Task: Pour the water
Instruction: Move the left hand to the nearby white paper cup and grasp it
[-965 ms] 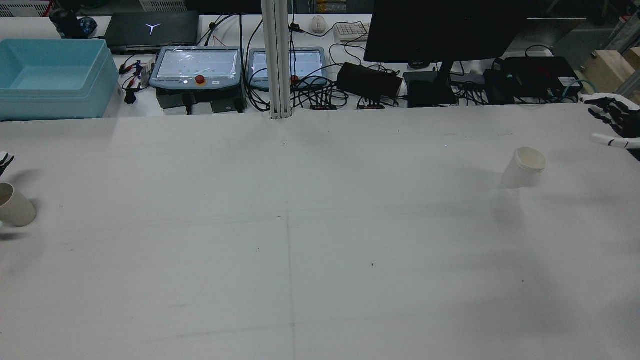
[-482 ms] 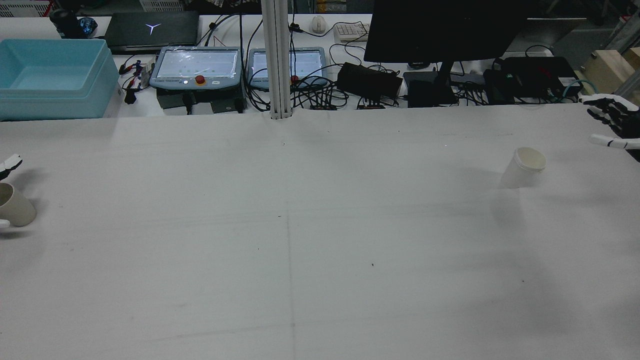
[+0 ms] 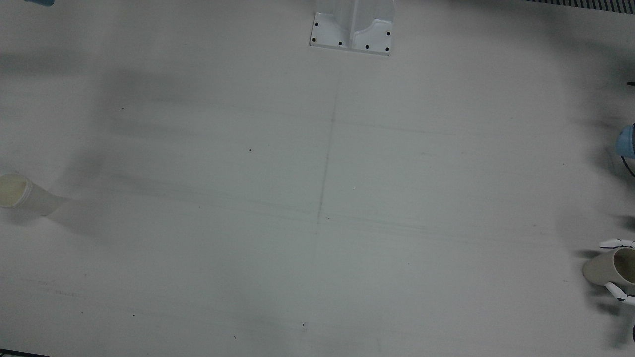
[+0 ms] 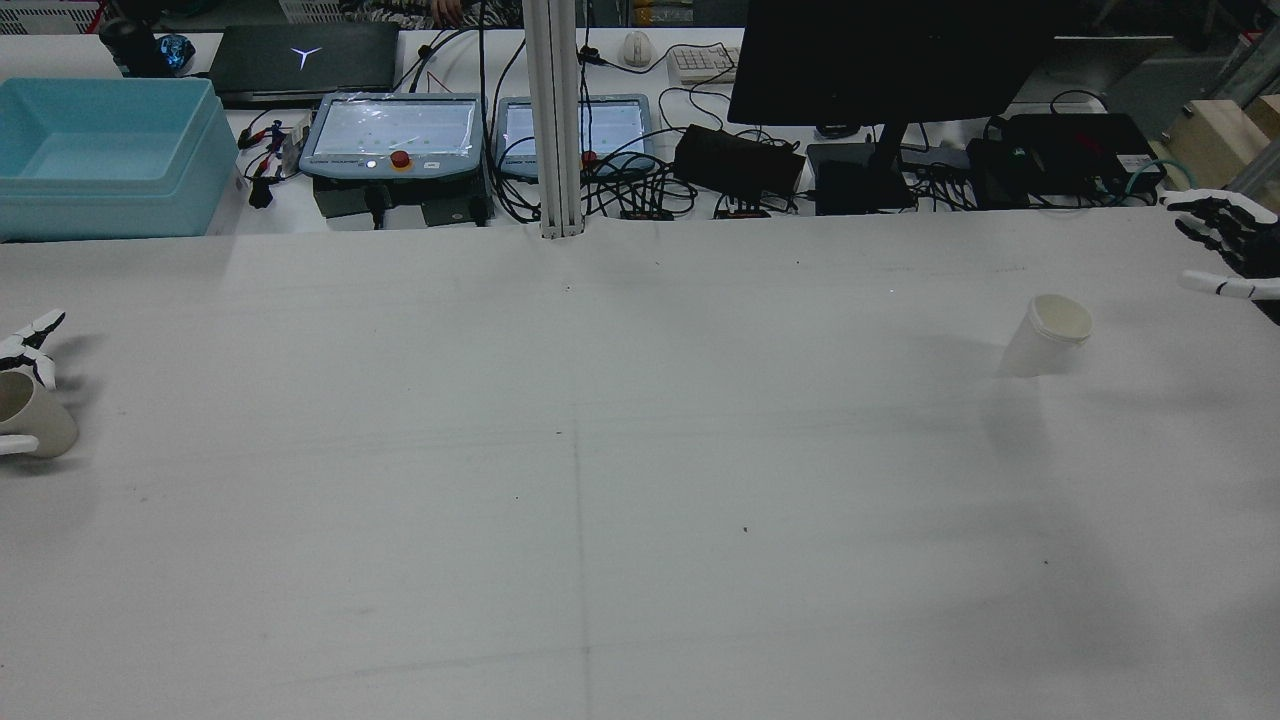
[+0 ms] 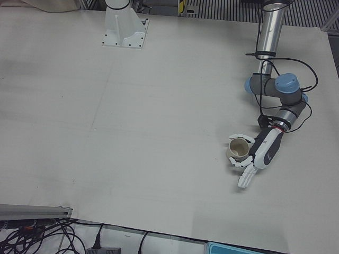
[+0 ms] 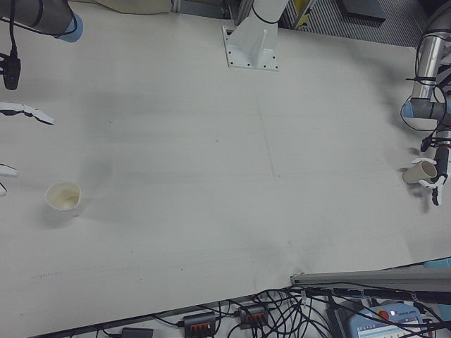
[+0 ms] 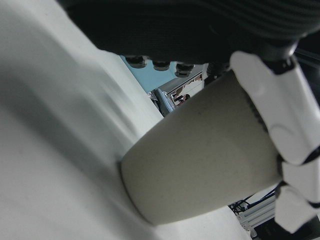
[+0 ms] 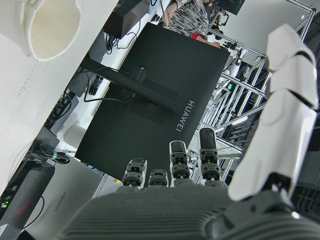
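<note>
A beige cup (image 4: pixel 35 422) stands at the table's left edge in the rear view; it also shows in the left-front view (image 5: pixel 238 150) and the front view (image 3: pixel 609 267). My left hand (image 5: pixel 263 151) is partly closed, its fingers (image 4: pixel 35 335) on either side of this cup, and the cup's wall (image 7: pixel 200 165) lies close against the palm. A white cup (image 4: pixel 1048 335) stands on the right half, also seen in the right-front view (image 6: pixel 63 197) and the right hand view (image 8: pixel 50 25). My right hand (image 4: pixel 1225 245) is open and empty, at the right edge beyond that cup.
A blue bin (image 4: pixel 100 150), two teach pendants (image 4: pixel 395 135), a black monitor (image 4: pixel 890 60) and cables lie past the table's far edge. A white post (image 4: pixel 555 120) stands at the middle of that edge. An arm pedestal base (image 3: pixel 352 29) sits on the table.
My left hand has moved in around the beige cup, with more of its fingers showing on both sides. The right hand and the white cup have not moved.
</note>
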`<state>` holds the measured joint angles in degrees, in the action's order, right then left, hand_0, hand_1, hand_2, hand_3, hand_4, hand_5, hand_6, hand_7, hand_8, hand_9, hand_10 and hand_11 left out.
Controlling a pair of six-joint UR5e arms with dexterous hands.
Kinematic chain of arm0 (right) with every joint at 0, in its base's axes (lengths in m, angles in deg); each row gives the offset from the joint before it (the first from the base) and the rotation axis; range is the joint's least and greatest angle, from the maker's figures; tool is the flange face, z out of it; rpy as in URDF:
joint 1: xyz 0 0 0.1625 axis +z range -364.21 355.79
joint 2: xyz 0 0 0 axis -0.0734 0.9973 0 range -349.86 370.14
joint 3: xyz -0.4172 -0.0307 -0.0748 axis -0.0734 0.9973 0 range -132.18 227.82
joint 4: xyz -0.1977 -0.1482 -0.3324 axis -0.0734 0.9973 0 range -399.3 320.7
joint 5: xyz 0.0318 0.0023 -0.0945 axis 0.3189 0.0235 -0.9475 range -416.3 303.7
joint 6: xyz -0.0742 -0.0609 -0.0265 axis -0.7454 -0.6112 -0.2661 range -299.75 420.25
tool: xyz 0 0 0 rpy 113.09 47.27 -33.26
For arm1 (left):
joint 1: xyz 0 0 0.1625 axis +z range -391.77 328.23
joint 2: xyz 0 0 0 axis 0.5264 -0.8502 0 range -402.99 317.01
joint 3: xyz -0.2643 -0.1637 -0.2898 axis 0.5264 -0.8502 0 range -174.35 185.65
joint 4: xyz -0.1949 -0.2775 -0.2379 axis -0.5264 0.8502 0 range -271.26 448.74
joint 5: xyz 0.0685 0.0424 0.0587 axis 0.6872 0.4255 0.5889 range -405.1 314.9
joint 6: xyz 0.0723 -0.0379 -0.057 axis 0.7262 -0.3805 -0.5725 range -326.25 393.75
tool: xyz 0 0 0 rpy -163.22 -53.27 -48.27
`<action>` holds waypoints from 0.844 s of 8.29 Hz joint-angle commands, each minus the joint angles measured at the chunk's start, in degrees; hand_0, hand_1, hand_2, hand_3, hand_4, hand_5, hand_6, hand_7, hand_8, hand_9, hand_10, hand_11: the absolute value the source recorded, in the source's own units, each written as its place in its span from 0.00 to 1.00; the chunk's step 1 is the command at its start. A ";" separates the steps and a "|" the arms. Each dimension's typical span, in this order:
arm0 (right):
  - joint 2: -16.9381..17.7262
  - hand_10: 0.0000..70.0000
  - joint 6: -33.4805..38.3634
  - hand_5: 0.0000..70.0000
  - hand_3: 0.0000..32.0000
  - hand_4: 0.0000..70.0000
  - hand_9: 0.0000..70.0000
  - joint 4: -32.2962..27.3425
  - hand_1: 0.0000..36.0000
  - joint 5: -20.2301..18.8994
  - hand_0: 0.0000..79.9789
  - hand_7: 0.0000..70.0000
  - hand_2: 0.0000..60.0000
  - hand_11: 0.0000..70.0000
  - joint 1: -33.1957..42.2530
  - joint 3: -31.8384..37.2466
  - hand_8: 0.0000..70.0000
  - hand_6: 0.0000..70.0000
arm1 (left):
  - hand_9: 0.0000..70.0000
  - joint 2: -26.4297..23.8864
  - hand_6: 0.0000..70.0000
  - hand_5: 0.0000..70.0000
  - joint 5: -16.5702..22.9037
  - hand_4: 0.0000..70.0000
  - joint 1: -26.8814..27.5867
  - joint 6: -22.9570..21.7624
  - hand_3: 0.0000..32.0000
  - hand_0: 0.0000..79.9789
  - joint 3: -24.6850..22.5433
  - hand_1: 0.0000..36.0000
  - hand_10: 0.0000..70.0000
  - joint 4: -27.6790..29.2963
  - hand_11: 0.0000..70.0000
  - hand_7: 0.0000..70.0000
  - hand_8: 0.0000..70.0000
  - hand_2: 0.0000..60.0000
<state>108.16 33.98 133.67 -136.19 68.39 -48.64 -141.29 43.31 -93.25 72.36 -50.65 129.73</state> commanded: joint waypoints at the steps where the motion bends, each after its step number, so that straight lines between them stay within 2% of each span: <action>1: 0.06 0.09 0.08 0.47 0.00 0.08 0.08 0.00 0.46 0.00 0.60 0.27 0.29 0.15 0.00 0.04 0.02 0.14 | 0.02 -0.40 0.09 1.00 -1.57 0.79 0.14 -1.07 0.00 0.57 -0.38 0.31 0.04 -1.61 0.06 0.20 0.00 0.47; 2: 0.06 0.09 -0.01 0.47 0.00 0.07 0.08 0.00 0.46 0.09 0.60 0.26 0.29 0.15 0.00 -0.13 0.02 0.14 | 0.02 -0.40 0.10 1.00 -1.66 0.81 0.14 -1.33 0.00 0.60 -0.47 0.52 0.05 -1.70 0.08 0.21 0.01 0.72; 3: 0.15 0.09 0.34 0.47 0.00 0.07 0.08 0.09 0.46 0.17 0.60 0.27 0.29 0.15 0.09 -0.57 0.02 0.14 | 0.02 -0.49 0.10 1.00 -1.75 0.80 0.14 -2.73 0.00 0.60 -0.82 0.81 0.05 -1.70 0.09 0.21 0.01 1.00; 4: 0.24 0.08 0.69 0.47 0.00 0.06 0.07 0.00 0.47 0.18 0.60 0.26 0.29 0.14 0.52 -0.92 0.02 0.13 | 0.02 -0.41 0.10 1.00 -1.75 0.79 0.05 -4.92 0.00 0.59 -2.65 0.99 0.05 -2.66 0.10 0.21 0.01 1.00; 7: 1.28 0.07 2.45 0.43 0.00 0.03 0.06 -0.70 0.42 -0.26 0.59 0.22 0.26 0.13 0.96 2.21 0.02 0.12 | 0.02 -0.14 0.09 1.00 -1.75 0.79 0.05 -10.28 0.00 0.60 -13.63 1.00 0.05 -11.87 0.09 0.20 0.01 1.00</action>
<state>108.60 35.52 133.61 -136.14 69.07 -49.22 -141.52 41.57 -93.19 65.86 -57.32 123.88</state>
